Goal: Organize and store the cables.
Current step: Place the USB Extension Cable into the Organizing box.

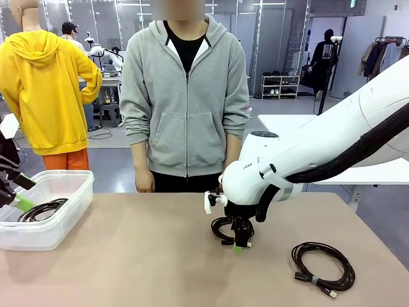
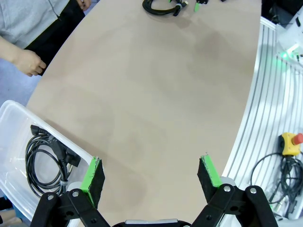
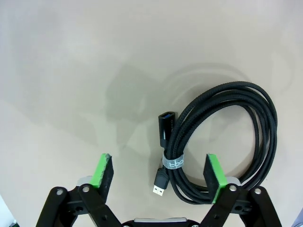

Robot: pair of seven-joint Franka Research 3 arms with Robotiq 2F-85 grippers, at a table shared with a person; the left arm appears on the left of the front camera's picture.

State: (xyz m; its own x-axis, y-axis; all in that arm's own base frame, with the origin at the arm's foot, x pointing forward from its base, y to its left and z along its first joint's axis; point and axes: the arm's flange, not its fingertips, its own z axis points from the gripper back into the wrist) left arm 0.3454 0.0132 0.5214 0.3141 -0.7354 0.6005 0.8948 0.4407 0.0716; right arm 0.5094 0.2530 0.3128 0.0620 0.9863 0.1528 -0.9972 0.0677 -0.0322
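My right tool [image 3: 158, 164] sits low over a small coil of black braided cord [image 3: 187, 118]. Its green-padded jaws stand partly apart on either side of the coil's tied section: one pad is right against the strands, the other is clear of them. Nothing is clamped yet, as far as the wrist view shows. A grey fabric strap [image 3: 173, 163] cinches the loops, with a silver flat plug [image 3: 159, 189] and a black socket end [image 3: 165, 125] poking out beside it.

My left tool [image 2: 151, 177] hangs wide and empty over the matte beige counter [image 1: 128, 256], just beside the clear plastic tub [image 1: 64, 176] at my left edge.

One coil of smooth black cable [image 2: 32, 165] already lies in that tub — the only one stored so far. A larger round coil [image 1: 298, 257], banded near its plugs, waits untouched on the counter to my right, well apart from the tub.

By my reckoning the job is about a third done: one cable put away, one under the jaws, and one to fetch.

A person in a grey zip hoodie [image 1: 185, 96] stands at the far side — arms down, taking no part.
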